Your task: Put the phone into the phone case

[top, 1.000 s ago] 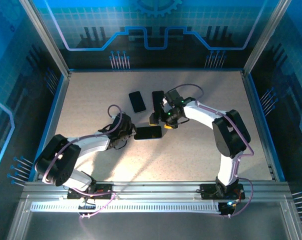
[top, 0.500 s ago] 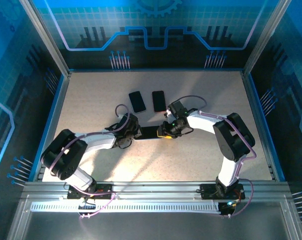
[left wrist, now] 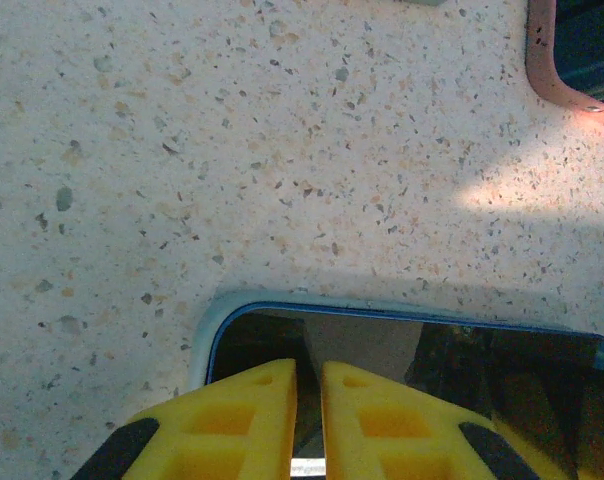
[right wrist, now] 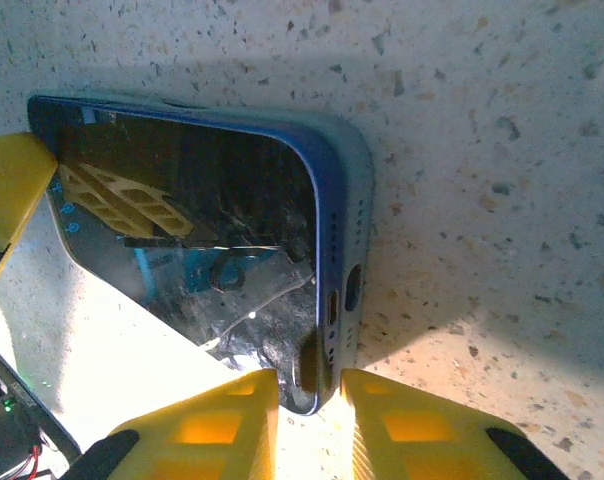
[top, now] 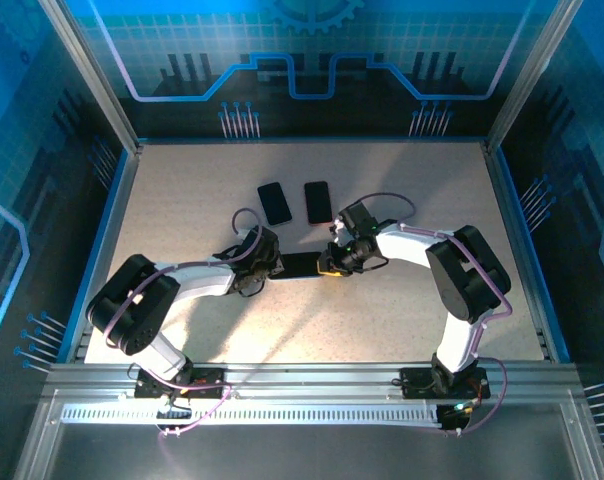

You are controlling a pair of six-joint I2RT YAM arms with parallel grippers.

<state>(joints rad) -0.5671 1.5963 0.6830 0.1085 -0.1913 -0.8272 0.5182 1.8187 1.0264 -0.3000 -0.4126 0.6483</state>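
Pickup, I'd say: left gripper (left wrist: pixel 308 375) slightly open, right gripper (right wrist: pixel 309 385) pinching the glossy blue-rimmed phone (top: pixel 300 265); next, lift it towards the pink-rimmed case (left wrist: pixel 538 60).

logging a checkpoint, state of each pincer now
left pincer: slightly open, tips over the phone
right pincer: narrow gap round the phone's corner, grip cannot be told

Table (top: pixel 182 180) centre is blocked by phone (top: pixel 297 264), flanked by L gripper (top: pixel 265 262) & R gripper (top: pixel 329 264). Near half is crossed by L arm (top: pixel 197 280) & R arm (top: pixel 412 240). Two dark slabs (top: pixel 275 202) (top: pixel 318 201) lie just behind. Far strip & side margins are left open.
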